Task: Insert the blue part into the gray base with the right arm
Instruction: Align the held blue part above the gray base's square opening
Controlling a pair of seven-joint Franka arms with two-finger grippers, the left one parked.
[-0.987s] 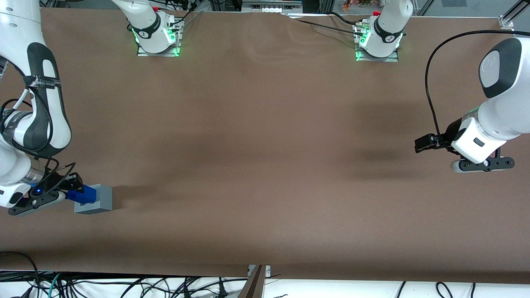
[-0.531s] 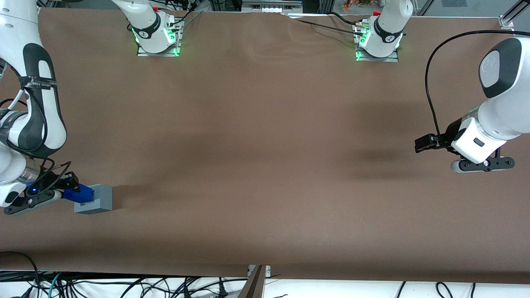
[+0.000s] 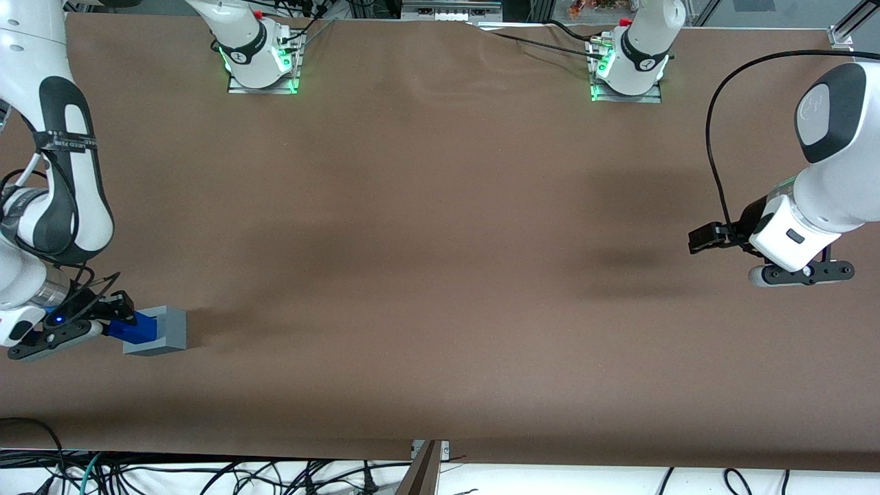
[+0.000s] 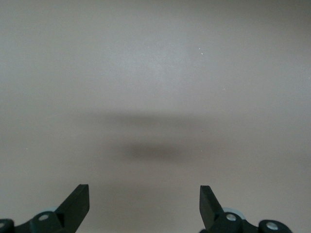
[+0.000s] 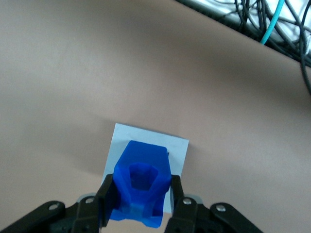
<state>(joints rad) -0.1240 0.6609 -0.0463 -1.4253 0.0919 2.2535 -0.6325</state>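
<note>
1. Toward the working arm's end of the bench (image 3: pixel 440 275): end effector (image 3: pixel 113 317) clamped on blue part (image 3: pixel 136 328), half entered into gray base (image 3: pixel 168 331).
2. Could jam if tilted.
3. Could shove the unheld base along.

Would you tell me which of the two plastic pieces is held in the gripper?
The blue part, clamped between the fingers of the gripper and pushed into the gray base, which rests on the table ungripped.

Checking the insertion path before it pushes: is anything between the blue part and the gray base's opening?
Nothing visible. The pincer is shut on the blue part, whose front end already meets the gray base at its opening, with only bare table around them.
</note>
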